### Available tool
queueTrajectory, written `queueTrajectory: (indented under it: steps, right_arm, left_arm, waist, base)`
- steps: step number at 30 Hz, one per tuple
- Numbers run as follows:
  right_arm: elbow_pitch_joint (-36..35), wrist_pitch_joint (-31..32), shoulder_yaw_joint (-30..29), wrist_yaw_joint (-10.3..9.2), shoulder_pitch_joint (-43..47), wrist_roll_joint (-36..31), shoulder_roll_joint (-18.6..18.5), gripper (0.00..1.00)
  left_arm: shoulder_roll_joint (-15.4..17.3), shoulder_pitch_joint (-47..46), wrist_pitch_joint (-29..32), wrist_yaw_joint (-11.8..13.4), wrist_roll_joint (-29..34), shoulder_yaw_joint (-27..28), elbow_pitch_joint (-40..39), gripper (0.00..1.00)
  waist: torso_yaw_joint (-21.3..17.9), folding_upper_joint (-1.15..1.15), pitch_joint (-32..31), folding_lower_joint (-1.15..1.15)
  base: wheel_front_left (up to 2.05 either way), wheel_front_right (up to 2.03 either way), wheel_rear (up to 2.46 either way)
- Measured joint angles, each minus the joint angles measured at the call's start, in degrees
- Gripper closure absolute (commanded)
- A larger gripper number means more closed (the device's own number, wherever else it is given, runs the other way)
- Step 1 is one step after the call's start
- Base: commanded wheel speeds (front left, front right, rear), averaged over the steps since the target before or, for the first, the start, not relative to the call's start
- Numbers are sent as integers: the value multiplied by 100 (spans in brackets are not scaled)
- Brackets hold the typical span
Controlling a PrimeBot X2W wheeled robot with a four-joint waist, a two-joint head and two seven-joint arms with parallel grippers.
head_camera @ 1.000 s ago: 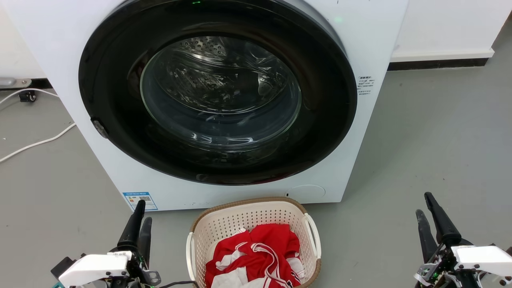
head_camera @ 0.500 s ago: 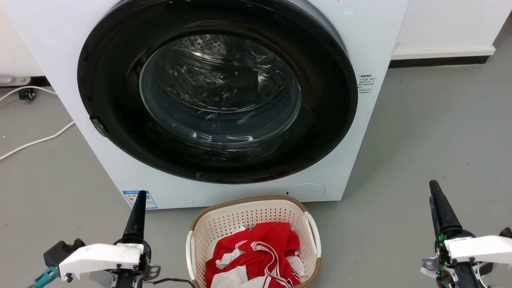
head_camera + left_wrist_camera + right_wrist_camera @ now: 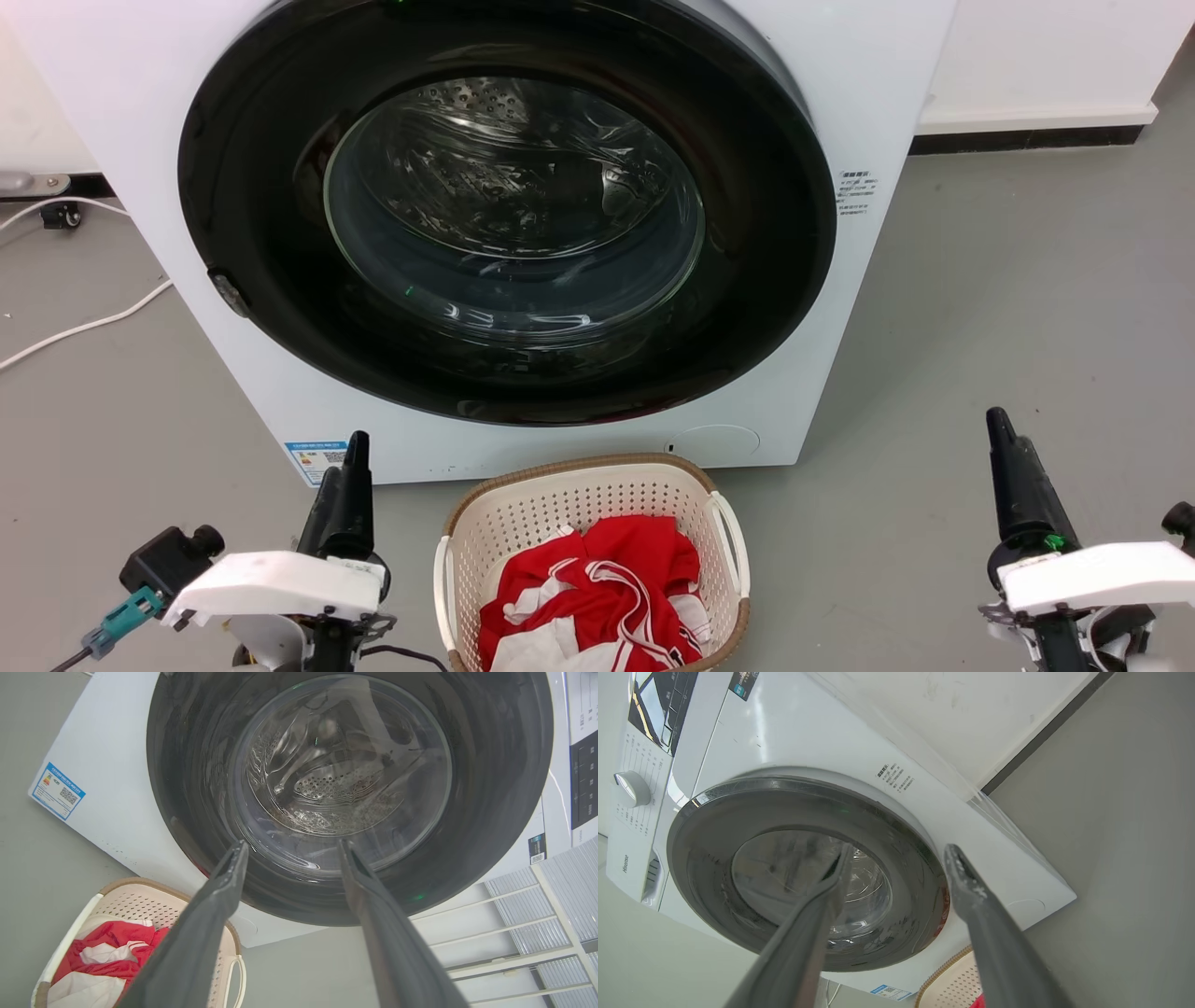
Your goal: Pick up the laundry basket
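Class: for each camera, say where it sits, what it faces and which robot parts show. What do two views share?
Head view: on the head, facing forward and down at the washer and laundry basket; left tool lower left, right tool lower right.
Left wrist view: on the left wrist, facing the washer door between its two parted fingers.
Right wrist view: on the right wrist, facing the washer door, part of it between its parted fingers, the control panel at upper left.
Shared: both wrist views catch the laundry basket's rim.
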Motion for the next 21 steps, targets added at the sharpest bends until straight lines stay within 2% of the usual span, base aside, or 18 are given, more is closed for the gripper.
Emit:
queueTrajectory:
  steps: [6, 21]
  right_arm:
    - [-68, -134, 73, 0, 32, -693, 0, 0]
    - [-282, -404, 162, 0, 140, -1950, 0, 0]
  left_arm:
    - [2, 1, -121, 66, 588, -112, -68, 0]
    - [5, 18, -403, 147, 1795, -300, -281, 0]
  waist:
    - [-3, 0, 3, 0]
    - [12, 0, 6, 0]
  base:
    - [0, 0, 0]
    - [0, 0, 0]
